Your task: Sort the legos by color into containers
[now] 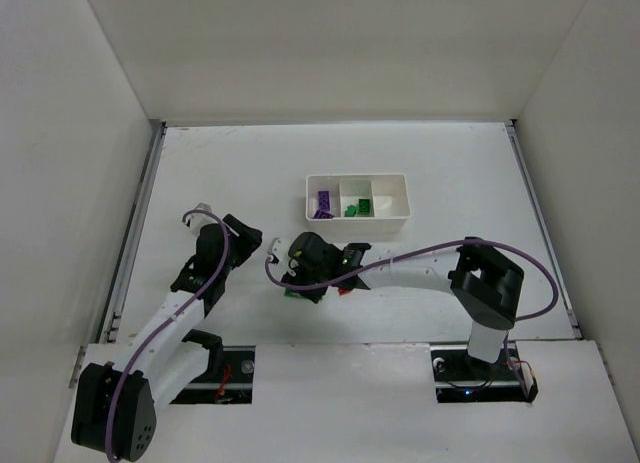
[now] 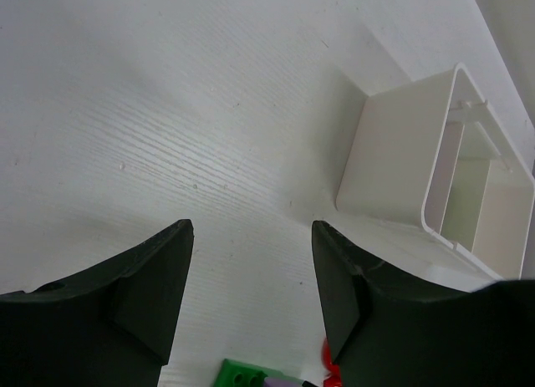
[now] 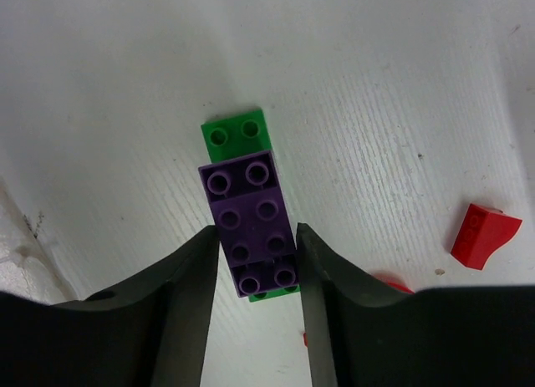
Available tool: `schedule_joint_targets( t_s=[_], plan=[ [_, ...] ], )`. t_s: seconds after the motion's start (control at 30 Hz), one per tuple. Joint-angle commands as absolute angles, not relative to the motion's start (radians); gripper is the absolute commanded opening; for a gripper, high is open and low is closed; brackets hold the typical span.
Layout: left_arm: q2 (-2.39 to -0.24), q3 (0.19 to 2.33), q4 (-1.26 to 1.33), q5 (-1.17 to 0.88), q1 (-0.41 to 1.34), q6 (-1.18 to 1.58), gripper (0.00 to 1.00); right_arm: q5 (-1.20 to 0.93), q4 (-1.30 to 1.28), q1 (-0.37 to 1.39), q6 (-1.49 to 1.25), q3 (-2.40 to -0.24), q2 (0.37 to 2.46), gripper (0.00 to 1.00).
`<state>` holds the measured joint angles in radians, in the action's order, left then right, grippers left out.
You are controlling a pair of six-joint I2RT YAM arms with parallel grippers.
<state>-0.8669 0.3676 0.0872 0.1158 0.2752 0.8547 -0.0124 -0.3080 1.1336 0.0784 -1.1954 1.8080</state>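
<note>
In the right wrist view my right gripper (image 3: pixel 257 231) is part open around a purple brick (image 3: pixel 251 224) that is stacked on a green brick (image 3: pixel 236 134) on the table. A red brick (image 3: pixel 483 234) lies to the right, and another red piece (image 3: pixel 389 280) peeks out by the right finger. In the top view the right gripper (image 1: pixel 296 283) is below the white tray (image 1: pixel 357 176). The tray holds two purple bricks (image 1: pixel 323 203) in its left compartment and green bricks (image 1: pixel 360 208) in the middle one. My left gripper (image 2: pixel 252 228) is open and empty, just left of the stack (image 2: pixel 242 374).
White walls enclose the table on three sides. In the left wrist view the tray's end wall (image 2: pixel 393 153) stands ahead to the right. The two grippers are close together in the top view, the left gripper (image 1: pixel 255 241) just beside the right wrist.
</note>
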Motion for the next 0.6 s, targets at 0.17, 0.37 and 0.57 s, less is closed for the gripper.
schedule_joint_targets(
  t_s=[0.17,0.37,0.57],
  plan=[
    [-0.861,0.356,0.127,0.11,0.277,0.856,0.56,0.003,-0.267,1.134,0.078,-1.21,1.809,0.62],
    [-0.862,0.351,0.132,0.11,0.278,0.857,0.56,0.015,-0.268,1.137,0.074,-1.212,1.83,0.48],
    [-0.861,0.351,0.132,0.11,0.28,0.859,0.56,0.028,-0.273,1.137,0.081,-1.223,1.844,0.54]
  ],
)
